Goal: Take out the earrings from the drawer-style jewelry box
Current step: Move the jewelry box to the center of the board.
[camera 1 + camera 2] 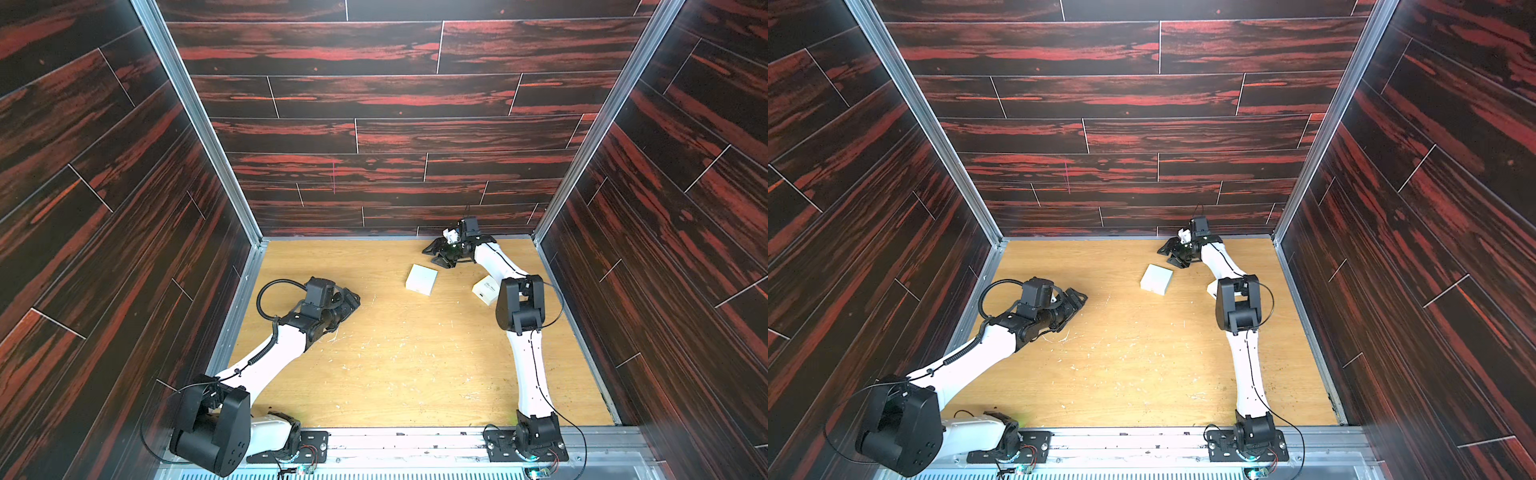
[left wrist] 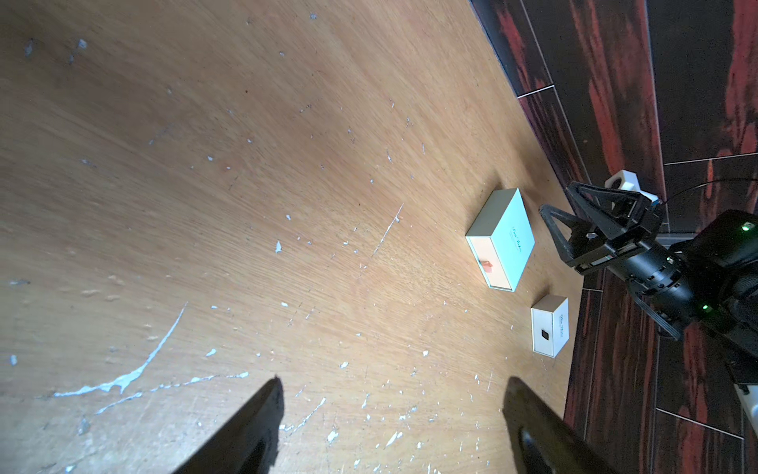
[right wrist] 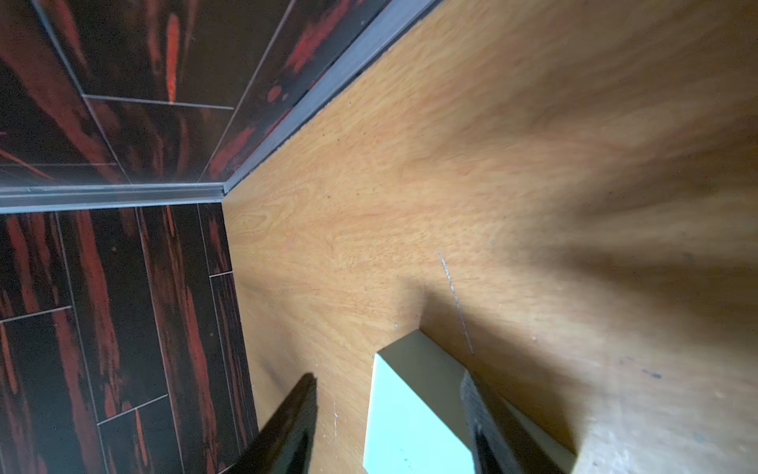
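- Hovering by the jewelry box (image 1: 421, 279), right gripper (image 1: 429, 257) gapes; left gripper (image 1: 355, 302) open too, well apart.
- Earrings unseen, likely in its shut drawer (image 2: 484, 250).
- Light box may skid; pinch its orange tab (image 2: 488, 266).

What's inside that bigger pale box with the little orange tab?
Nothing inside shows: the bigger pale box is closed. Only its outer sleeve and the orange tab are visible; any earrings are covered.
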`<state>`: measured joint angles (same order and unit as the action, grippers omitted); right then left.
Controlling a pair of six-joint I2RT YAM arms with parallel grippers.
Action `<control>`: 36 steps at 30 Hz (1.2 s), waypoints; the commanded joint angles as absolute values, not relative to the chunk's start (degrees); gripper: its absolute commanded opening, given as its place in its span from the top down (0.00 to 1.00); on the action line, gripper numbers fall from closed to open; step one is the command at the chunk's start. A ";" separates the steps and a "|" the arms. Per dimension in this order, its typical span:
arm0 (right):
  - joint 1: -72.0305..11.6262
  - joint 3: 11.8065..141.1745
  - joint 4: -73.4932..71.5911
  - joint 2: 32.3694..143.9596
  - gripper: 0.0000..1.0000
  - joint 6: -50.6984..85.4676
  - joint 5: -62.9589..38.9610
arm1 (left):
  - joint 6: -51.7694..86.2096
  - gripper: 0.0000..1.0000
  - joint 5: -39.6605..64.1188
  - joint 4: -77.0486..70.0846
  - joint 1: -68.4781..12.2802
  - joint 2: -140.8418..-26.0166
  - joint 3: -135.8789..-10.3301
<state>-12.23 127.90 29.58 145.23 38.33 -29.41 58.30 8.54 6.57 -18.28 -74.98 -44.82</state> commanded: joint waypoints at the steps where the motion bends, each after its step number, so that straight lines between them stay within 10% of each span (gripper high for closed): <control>1: -13.71 129.98 31.88 147.73 0.41 35.77 -30.39 | 57.56 0.15 7.94 8.78 -18.46 -73.65 -44.90; 36: -15.03 135.71 38.01 150.64 0.42 31.89 -23.73 | 55.64 0.15 9.16 11.98 -18.46 -71.44 -44.91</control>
<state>-15.35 134.58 35.40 148.49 32.29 -24.36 56.75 8.80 9.74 -18.28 -73.19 -44.80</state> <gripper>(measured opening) 0.582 0.853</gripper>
